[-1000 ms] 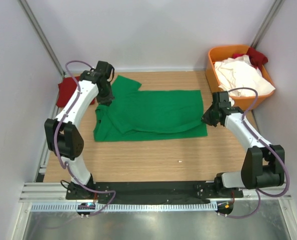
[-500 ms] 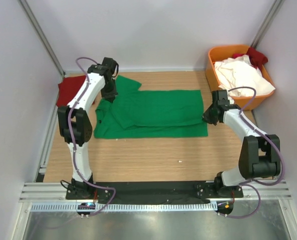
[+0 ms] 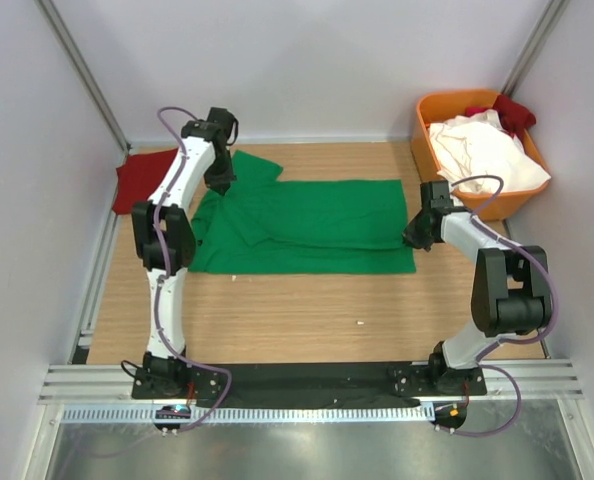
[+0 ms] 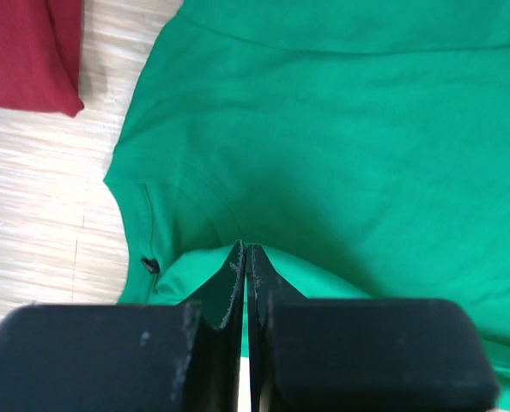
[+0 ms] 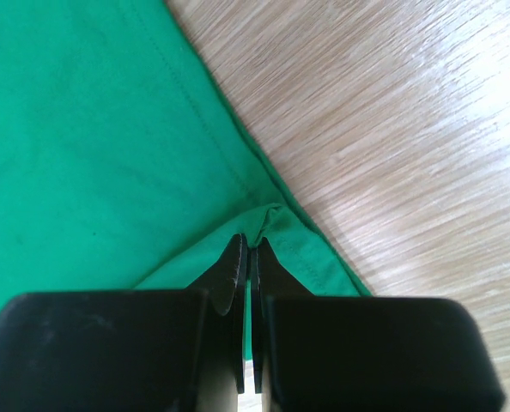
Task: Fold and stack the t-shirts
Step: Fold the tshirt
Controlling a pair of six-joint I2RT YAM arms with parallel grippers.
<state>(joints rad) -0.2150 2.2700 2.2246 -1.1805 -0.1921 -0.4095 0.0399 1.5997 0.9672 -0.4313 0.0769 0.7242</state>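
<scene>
A bright green t-shirt (image 3: 317,225) lies spread across the wooden table, partly folded lengthwise, with a sleeve pointing to the far left. My left gripper (image 3: 220,186) is shut on a fold of green cloth near the collar (image 4: 245,251). My right gripper (image 3: 413,238) is shut on the hem at the shirt's right near corner (image 5: 251,243). A dark red t-shirt (image 3: 137,178) lies at the table's left edge and shows at the top left of the left wrist view (image 4: 27,51). White t-shirts (image 3: 482,150) and a red one (image 3: 512,110) are heaped in the bin.
The orange plastic bin (image 3: 418,130) stands at the far right corner, close behind my right arm. White walls enclose the table on three sides. Bare wood (image 3: 307,315) runs between the green shirt and the arm bases.
My left gripper has moved toward the far wall and slightly right with the green cloth, drawing the shirt's near edge back. The right gripper shifted only a little.
</scene>
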